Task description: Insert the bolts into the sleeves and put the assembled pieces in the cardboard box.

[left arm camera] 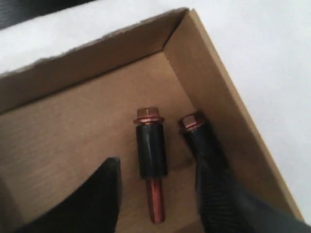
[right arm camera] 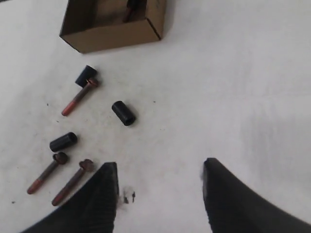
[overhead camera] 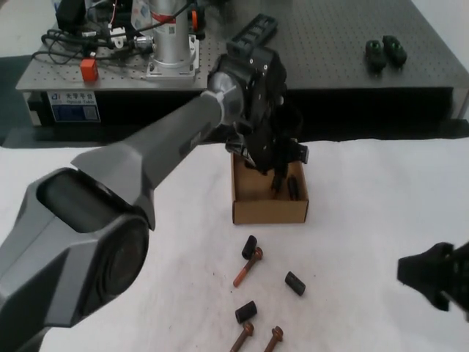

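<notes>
Black-sleeved bolt between left gripper jaws

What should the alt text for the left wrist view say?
A sleeved bolt lies in the cardboard box, seen between the fingers of the open left end effector. A second sleeved bolt lies beside it near the box wall, partly hidden by one finger.

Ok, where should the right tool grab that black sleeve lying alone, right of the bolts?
Probably across the middle of the sleeve, coming straight down from above: it lies flat on its side on the cloth, clear of the bolts, so the right tool can straddle its curved wall.
</notes>
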Controlling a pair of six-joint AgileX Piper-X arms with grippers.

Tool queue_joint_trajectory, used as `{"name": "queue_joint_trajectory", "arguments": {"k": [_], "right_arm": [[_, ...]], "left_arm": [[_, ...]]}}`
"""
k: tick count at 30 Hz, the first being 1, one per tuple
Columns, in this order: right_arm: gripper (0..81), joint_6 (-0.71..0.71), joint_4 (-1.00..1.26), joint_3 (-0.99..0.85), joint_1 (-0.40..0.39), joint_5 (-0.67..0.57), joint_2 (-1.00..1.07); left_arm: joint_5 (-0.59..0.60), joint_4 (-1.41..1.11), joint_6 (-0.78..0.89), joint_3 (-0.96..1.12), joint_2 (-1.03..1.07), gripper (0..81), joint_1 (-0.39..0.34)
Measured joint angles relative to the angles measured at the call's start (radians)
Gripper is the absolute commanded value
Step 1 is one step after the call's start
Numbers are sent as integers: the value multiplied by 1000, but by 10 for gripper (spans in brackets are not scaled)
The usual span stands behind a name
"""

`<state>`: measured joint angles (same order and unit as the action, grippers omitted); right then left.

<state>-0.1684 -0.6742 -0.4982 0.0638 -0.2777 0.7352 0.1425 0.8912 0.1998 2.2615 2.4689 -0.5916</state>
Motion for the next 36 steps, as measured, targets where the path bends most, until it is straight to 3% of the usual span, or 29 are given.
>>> {"name": "queue_joint_trajectory", "arguments": {"k": [5,14,21,26,29,34,36], "right_arm": [[383,85,33,-22,-49,4,165],[384,253,36,-313,-265,98,719],[384,351,-22,-532,-351,181,972],[375,399,-65,-622,-384,223,1091],[280,401,-81,-636,-397,247,1144],[8,404,-89,-639,-404,288,1144],[14,404,-93,-639,-404,290,1144]], "left_arm": [[-53,102,-65,0,-84,288,0],[-216,295,-140,-4,-286,265,5],[-295,275,-156,-219,-408,265,22],[-301,185,-156,-486,-557,265,37],[-283,110,-156,-642,-669,267,37],[-172,43,-156,-883,-825,267,37],[-83,24,-156,-1003,-879,267,33]]}}
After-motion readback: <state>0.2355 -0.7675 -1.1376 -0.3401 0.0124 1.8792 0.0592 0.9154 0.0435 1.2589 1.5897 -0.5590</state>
